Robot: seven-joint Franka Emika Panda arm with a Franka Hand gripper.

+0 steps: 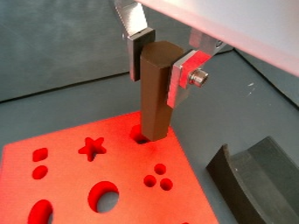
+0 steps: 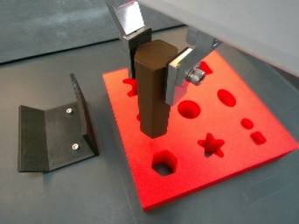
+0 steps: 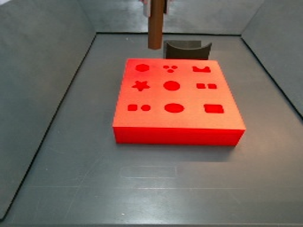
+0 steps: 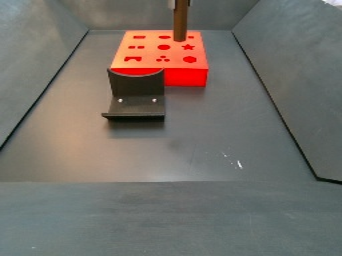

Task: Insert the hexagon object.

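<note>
Here end effector [image 2: 158,54] grips hexagon object [image 2: 156,87] over red block [image 2: 233,87].

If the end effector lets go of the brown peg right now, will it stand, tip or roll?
Probably tip: the hexagon object is tall and slim, and its lower end hangs in the air above the red block. It looks stiff, like wood. Its flat sides should limit rolling. The end effector clamps its top, above the block.
</note>
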